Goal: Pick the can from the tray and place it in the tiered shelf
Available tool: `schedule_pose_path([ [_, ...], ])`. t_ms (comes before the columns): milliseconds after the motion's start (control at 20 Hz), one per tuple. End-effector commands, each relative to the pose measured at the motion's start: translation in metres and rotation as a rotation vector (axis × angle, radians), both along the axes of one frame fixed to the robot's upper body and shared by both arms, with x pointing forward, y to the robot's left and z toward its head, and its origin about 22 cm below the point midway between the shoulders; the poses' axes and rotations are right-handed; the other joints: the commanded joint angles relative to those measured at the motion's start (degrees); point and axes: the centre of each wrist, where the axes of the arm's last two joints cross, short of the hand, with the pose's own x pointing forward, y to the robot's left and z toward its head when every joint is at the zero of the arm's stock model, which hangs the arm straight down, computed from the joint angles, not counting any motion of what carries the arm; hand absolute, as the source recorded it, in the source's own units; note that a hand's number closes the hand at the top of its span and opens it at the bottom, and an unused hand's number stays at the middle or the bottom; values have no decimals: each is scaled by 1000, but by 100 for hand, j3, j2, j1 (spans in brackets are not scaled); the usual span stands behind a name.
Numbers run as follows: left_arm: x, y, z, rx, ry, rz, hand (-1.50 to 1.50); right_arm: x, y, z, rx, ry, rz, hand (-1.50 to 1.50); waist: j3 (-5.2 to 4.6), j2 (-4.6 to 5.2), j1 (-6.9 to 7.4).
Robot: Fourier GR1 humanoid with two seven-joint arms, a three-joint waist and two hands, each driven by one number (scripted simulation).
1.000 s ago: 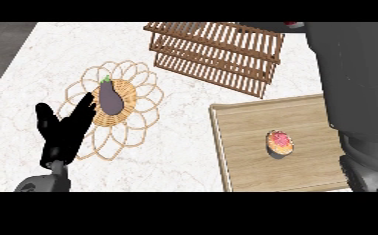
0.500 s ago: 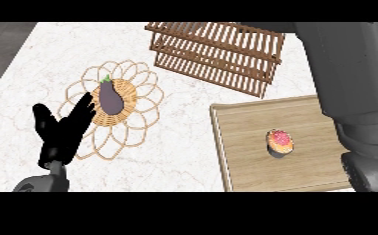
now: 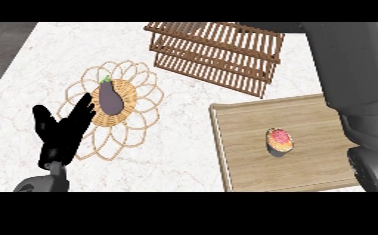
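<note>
Set the can down in the tiered shelf. Let go once it rests there (right hand unseen, fingers impossible to tell). Left hand (image 3: 60, 134): fingers spread, resting at eight o'clock.

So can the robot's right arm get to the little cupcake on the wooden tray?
Probably yes. The cupcake lies in the open on the tray, nothing over it, and the right arm is right beside the tray. Its hand isn't visible, though.

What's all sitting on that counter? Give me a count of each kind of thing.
Cupcakes: 1, the cupcake on the wooden tray
Trays: 1, the wooden tray
Tiered shelves: 1, the slatted tiered shelf
Woven mats: 1, the flower-shaped woven mat
Eggplants: 1, the eggplant on the mat
Total: 5
</note>
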Motion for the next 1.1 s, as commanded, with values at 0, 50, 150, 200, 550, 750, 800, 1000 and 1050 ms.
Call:
schedule_pose_path([
  [0, -3, 10, -4, -14, 88, 16, 0, -5, -2, -9, 133, -5, -31, 150, -37, 3, -65],
  [50, -7, 10, -16, -2, 71, 11, 0, 0, -12, -1, 210, -27, -57, 150, -40, 29, -33],
  [150, -15, 1, -13, -10, 67, 0, 0, -5, -4, 12, 294, -62, -60, -150, -38, 12, 3],
  [200, -5, 9, -7, -5, 62, -11, 0, 0, -8, 13, 330, -86, -74, -150, -39, 37, 21],
  [550, 7, -5, -1, -3, 80, 14, 0, -7, -25, 31, 582, -129, -8, -150, -36, 22, -37],
  [750, -8, 0, -7, -17, 80, 15, 0, -18, -31, 46, 733, -185, 35, -150, -35, -2, -38],
  [800, -8, -5, -15, -22, 79, 8, 0, -13, -31, 37, 755, -186, 0, -150, -38, 16, -34],
  [1000, -5, 8, -13, -10, 66, 7, 0, -17, -64, 44, 782, -299, -118, -150, -40, 19, -59],
  [1050, -12, 8, -12, -23, 84, 16, 0, -21, -78, 35, 756, -344, -154, -150, -37, 4, -80],
])
